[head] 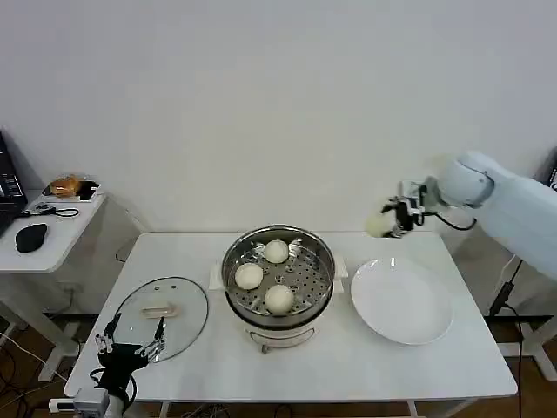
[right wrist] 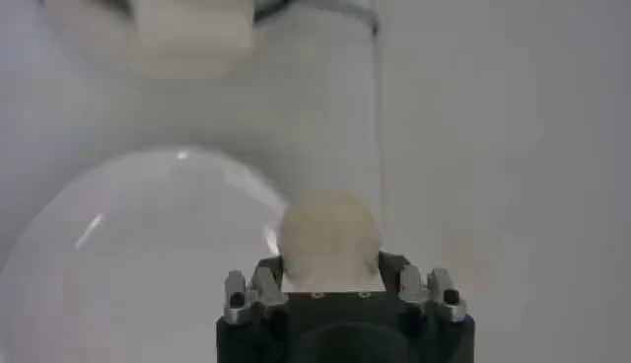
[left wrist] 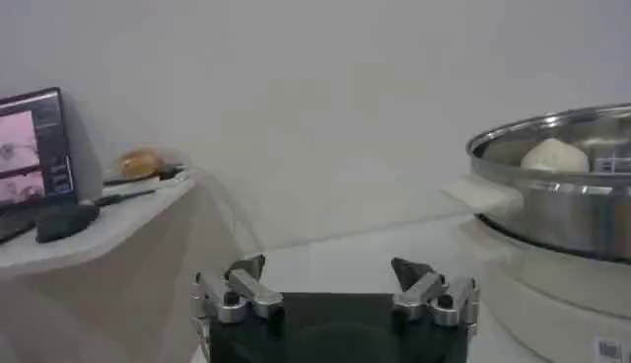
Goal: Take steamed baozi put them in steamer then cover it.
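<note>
Three baozi loaded, fourth in transit, cover pending
Right gripper (head: 389,223) clamps the last baozi (head: 379,225) above the plate (head: 402,302) — steamer (head: 278,270) uncovered; left gripper (head: 130,345) gapes empty by the cover (head: 162,318)

Before me stood a white table (head: 348,366) against a plain white wall (head: 278,96), and off to my left a smaller white side table (head: 61,228) over a wooden floor (head: 26,348).

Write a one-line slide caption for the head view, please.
Right hand holds a cream-white round bun above the white table; three buns sit in the shiny steel steamer.
</note>
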Controlling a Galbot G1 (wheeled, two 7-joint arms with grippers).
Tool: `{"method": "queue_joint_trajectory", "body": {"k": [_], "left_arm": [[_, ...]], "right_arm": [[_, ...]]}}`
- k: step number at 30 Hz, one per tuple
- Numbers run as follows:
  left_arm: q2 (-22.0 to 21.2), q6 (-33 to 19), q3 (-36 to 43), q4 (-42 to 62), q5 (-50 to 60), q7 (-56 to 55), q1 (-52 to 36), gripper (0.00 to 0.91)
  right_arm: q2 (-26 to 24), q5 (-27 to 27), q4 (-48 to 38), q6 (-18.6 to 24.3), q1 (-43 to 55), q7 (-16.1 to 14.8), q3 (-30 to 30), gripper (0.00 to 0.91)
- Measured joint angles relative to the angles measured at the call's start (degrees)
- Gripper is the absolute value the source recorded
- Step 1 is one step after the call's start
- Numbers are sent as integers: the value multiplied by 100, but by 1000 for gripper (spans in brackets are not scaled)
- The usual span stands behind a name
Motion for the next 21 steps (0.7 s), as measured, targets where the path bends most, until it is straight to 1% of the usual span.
{"method": "queue_joint_trajectory", "body": {"k": [4,8,14,17,21], "left_arm": [[-8,3,34,-6,33,-2,-40,907],[-15,7,36,-40,36,-3,-54,907],[-13,7,2,-51,22,-2,-76,907],[-9,5,-10,-28,9,1,-91,907],[-9,5,-17,8,-2,2,-114,907]], "right_arm": [[282,590,320,-351,356,273,-424,665],[597,1199,494,-757,575,621,-803,665],[1024,1985,604,-1283,686,1077,-1115,665],[1219,2228,590,-1458,663,1258,-1211,665],[1410,2418,518,-1633,552,1399,-1306,665]]}}
